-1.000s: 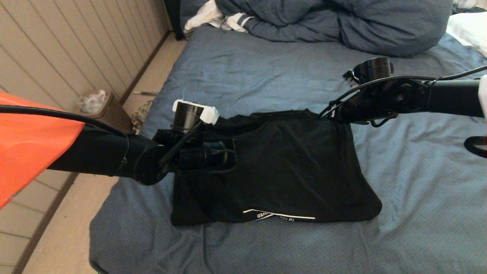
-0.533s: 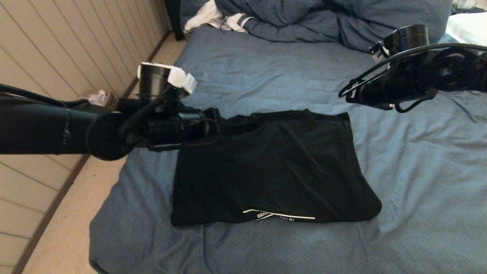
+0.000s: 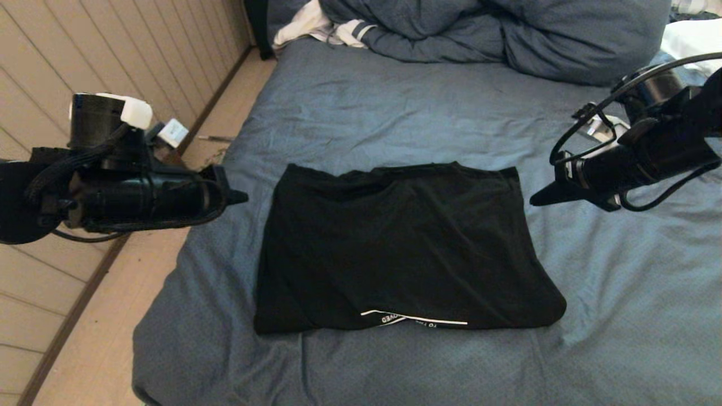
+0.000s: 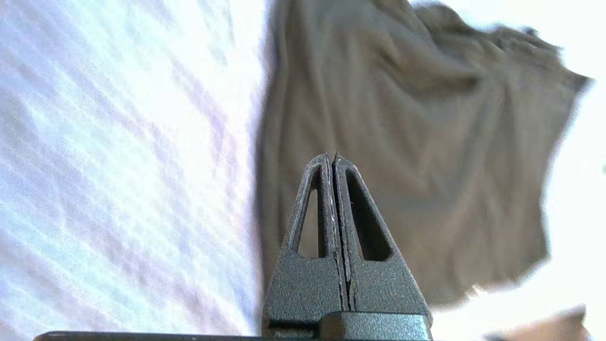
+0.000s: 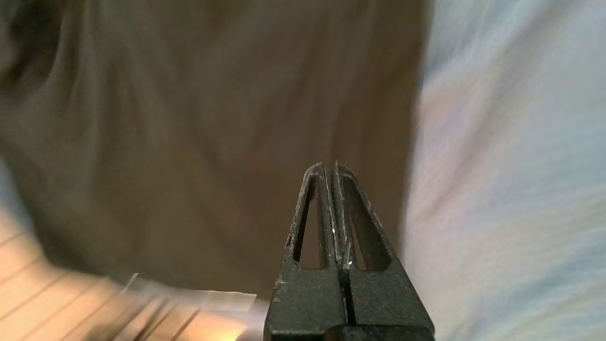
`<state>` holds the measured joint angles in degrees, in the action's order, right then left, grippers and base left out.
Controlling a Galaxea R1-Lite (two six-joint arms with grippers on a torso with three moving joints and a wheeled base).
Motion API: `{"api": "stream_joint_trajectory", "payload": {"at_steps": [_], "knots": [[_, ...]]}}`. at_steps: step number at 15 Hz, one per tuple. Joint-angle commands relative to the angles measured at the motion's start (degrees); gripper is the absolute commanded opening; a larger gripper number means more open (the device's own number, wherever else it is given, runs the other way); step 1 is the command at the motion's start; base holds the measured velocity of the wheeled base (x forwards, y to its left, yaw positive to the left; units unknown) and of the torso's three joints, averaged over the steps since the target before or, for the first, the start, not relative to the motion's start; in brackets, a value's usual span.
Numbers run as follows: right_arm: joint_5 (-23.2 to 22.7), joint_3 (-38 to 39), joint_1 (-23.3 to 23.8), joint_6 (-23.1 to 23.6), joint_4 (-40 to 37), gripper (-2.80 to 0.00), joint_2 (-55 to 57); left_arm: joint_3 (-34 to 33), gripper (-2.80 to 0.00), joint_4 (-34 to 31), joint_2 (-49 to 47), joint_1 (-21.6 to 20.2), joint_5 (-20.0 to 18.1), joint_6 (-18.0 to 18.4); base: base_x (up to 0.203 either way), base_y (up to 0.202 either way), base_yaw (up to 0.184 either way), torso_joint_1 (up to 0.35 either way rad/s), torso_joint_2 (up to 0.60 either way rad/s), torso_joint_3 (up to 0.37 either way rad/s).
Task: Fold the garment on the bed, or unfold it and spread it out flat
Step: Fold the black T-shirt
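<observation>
**Shirt folded into a block, both my grippers off it**

On my left side, my left gripper [image 3: 240,197] hangs in the air beside the bed's [image 3: 350,107] left edge, over the strip where sheet meets floor. Its fingers are pressed tight together with nothing between them, as my left wrist view shows plainly [image 4: 336,158]. It is apart from the cloth, with bare blue sheet between its tip and the shirt's near side.

In the middle lies the garment [image 3: 403,248], a black T-shirt doubled over into a rough rectangle, resting flat on the bed toward the foot end. Plain black fabric faces up; a thin line of white lettering peeks out along the front fold. The far edge is a little rumpled and the lower right corner bulges out wider than the top, so the block is not quite square.

On my right, my right gripper [image 3: 536,200] hovers just off the shirt's upper right corner, clamped closed and empty [image 5: 334,168].

I judge the folding largely done: the shirt is compact and lying free. What may remain is one more fold, or tidying that flared corner and the rumpled far edge.
</observation>
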<state>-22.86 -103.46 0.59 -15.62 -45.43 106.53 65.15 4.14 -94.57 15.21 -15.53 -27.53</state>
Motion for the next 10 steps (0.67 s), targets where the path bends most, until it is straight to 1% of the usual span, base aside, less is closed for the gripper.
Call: {"api": "stream_joint_trajectory", "payload": {"at_steps": [1,3,6,9,10], "knots": [[-2.09,5.38,0.79,0.85,0.65,0.00,0.48,-2.24,-2.80,0.26,1.41,-1.95,-2.60,-0.42,0.000,0.000,0.000,0.000,0.00,0.000],[-2.26,9.00,0.67,3.70,4.96,0.00,0.46,-3.33,-2.80,0.26,1.17,-1.94,-2.93,-0.17,0.000,0.000,0.000,0.000,0.00,0.000],[-2.00,10.80,0.80,6.78,6.31,0.00,0.96,-3.63,-2.80,0.35,0.62,-1.94,-3.02,-0.24,0.000,0.000,0.000,0.000,0.00,0.000],[-1.75,10.74,0.39,7.95,7.68,0.00,2.33,-4.07,-2.80,0.35,0.62,-1.94,-3.11,-0.16,0.000,0.000,0.000,0.000,0.00,0.000],[-0.81,11.20,0.22,7.97,8.74,0.00,2.52,-4.22,-2.80,0.35,0.62,-1.94,-3.11,-0.16,0.000,0.000,0.000,0.000,0.00,0.000]]}}
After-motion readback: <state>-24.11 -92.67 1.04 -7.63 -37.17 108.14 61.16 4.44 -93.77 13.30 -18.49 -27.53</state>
